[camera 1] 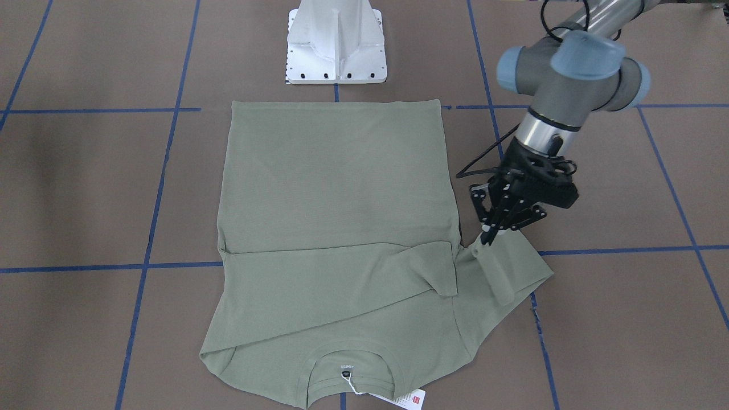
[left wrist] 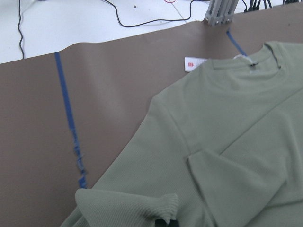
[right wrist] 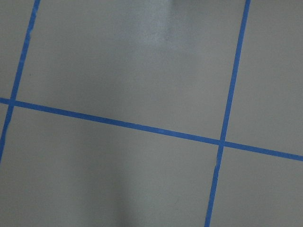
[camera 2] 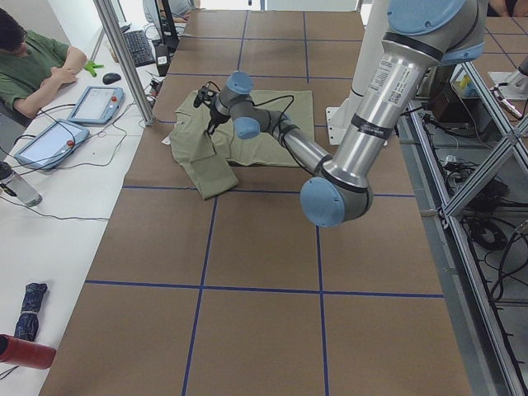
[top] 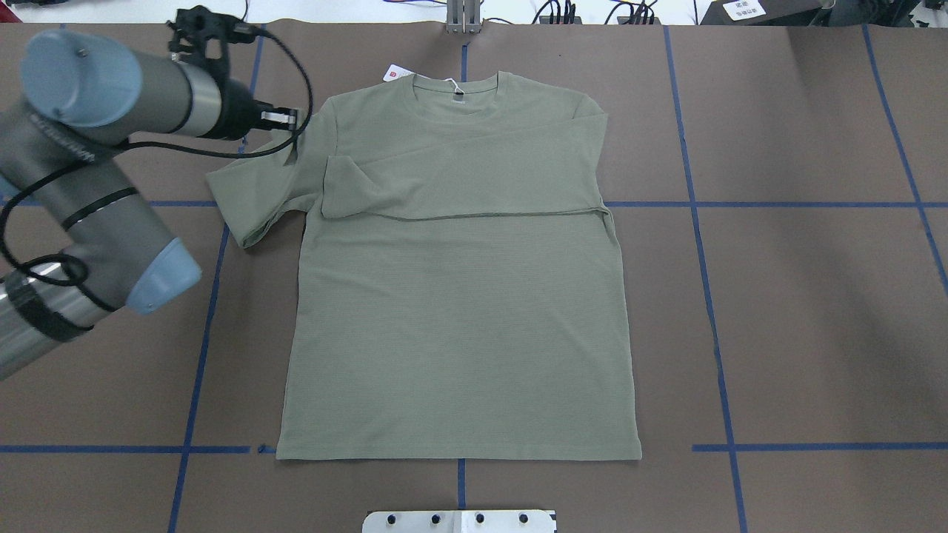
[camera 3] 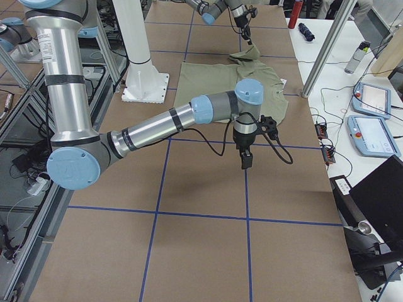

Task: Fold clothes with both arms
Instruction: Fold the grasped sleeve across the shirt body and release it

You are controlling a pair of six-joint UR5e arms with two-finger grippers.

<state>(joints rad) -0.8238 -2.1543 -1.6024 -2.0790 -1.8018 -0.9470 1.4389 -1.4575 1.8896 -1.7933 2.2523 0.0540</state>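
Left of the pedestal (camera 1: pixel 336 42), your left pincer (camera 1: pixel 488 234) is clenched on the sleeve cuff (left wrist: pixel 128 205) of the shirt (top: pixel 459 296), holding it up. The shirt lies flat on the tabletop (top: pixel 800 311), long axis running straight out from the pedestal: hem (top: pixel 459 453) nearest, collar (top: pixel 444 95) pointing away. Right of the pedestal hangs the right pincer (camera 3: pixel 245 160); its state you cannot tell.

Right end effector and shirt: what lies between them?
Only bare table and a blue tape line, between right end effector and shirt; exterior right view shows it.
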